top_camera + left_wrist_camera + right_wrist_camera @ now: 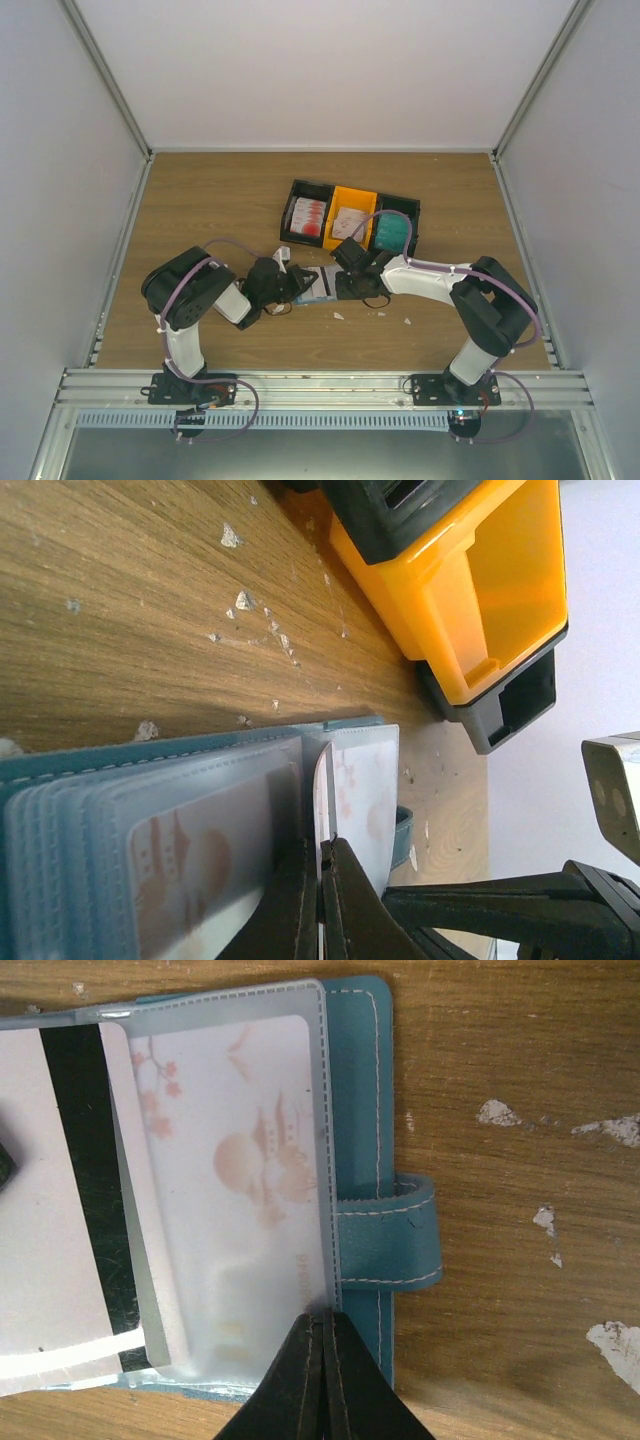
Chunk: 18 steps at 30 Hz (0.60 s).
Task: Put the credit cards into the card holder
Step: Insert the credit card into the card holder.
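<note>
The blue-teal card holder (318,284) lies open on the table between both grippers. Its clear sleeves hold white cards with a pale red print (250,1170). My left gripper (322,852) is shut on a thin white card (320,790) seen edge-on, standing at the sleeves. In the right wrist view that card (50,1260) shows a black stripe and lies partly under a sleeve flap. My right gripper (322,1322) is shut, with its tips on the seam edge of the top sleeve, beside the teal strap (385,1235). Whether it pinches the sleeve or presses on it is unclear.
Three bins stand behind the holder: a black one with red-and-white cards (307,216), an orange one (350,216) with whitish cards, and a black one with teal cards (394,232). The orange bin (470,590) is close by. White scraps (610,1340) dot the wood.
</note>
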### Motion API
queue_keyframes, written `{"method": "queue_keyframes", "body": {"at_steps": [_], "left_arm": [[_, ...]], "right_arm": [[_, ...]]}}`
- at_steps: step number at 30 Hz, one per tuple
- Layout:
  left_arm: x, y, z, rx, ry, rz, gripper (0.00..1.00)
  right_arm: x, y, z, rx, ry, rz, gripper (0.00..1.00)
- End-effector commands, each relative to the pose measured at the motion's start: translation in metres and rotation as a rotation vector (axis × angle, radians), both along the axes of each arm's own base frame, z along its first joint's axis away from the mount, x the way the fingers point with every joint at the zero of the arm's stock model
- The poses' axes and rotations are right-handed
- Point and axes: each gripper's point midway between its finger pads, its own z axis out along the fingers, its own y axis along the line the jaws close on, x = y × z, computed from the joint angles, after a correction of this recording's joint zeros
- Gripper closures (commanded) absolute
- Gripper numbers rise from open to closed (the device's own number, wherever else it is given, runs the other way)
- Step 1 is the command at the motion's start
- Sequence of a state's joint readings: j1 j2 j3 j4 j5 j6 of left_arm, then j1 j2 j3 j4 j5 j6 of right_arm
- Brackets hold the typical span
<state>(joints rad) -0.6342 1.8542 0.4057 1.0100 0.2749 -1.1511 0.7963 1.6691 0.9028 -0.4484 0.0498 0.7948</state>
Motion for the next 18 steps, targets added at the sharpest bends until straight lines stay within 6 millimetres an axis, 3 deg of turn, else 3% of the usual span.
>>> {"method": "queue_keyframes", "body": {"at_steps": [1,7,18], "left_arm": [[-0.017,0.009,-0.028,0.057,0.116,0.037,1.0],[-0.029,0.014,-0.044,0.052,0.204,0.053,1.0],[-0.038,0.0,-0.047,0.051,0.188,-0.035,1.0]], "right_arm": [[-0.02,-0.02,-0.031,-0.079,0.091,-0.013,0.99],[-0.02,-0.02,-0.032,-0.077,0.089,-0.014,0.99],[-0.019,-0.014,-0.033,-0.049,0.089,0.004,0.99]]}}
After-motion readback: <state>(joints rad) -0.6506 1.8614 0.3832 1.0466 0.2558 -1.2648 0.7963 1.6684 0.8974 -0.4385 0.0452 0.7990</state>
